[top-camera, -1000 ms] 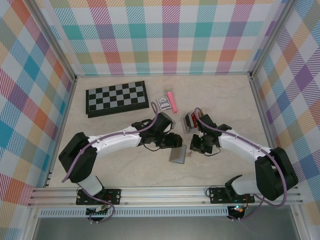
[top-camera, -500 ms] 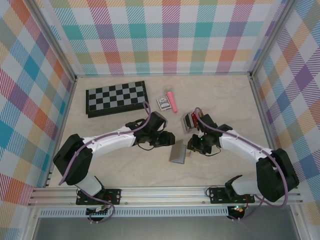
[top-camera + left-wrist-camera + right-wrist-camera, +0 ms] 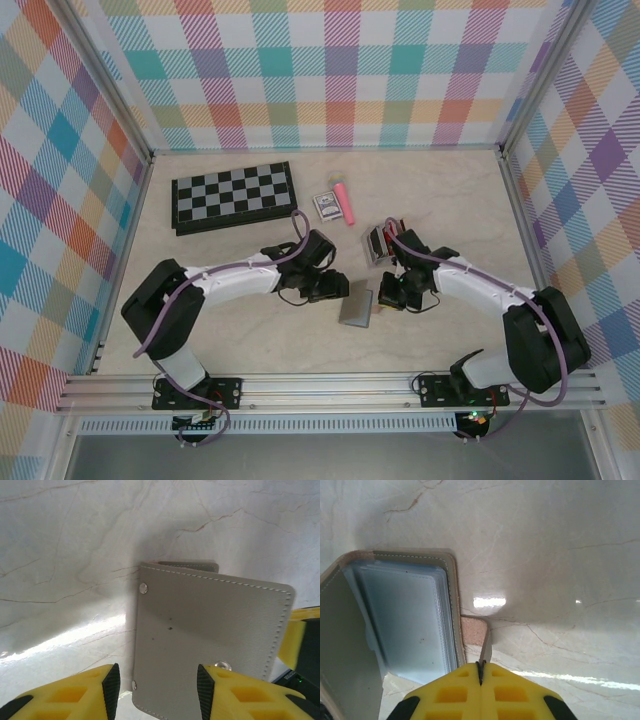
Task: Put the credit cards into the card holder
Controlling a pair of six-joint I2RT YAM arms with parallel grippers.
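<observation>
The card holder (image 3: 355, 308) lies open on the table between the arms, cover tipped up toward the left gripper (image 3: 155, 687), whose jaws stand apart. Its clear pockets (image 3: 405, 620) sit just left of the right gripper (image 3: 481, 667), the nearer one, pinched on the holder's closing strap.

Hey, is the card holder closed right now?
No, the card holder lies open, with its clear inner sleeves showing.
</observation>
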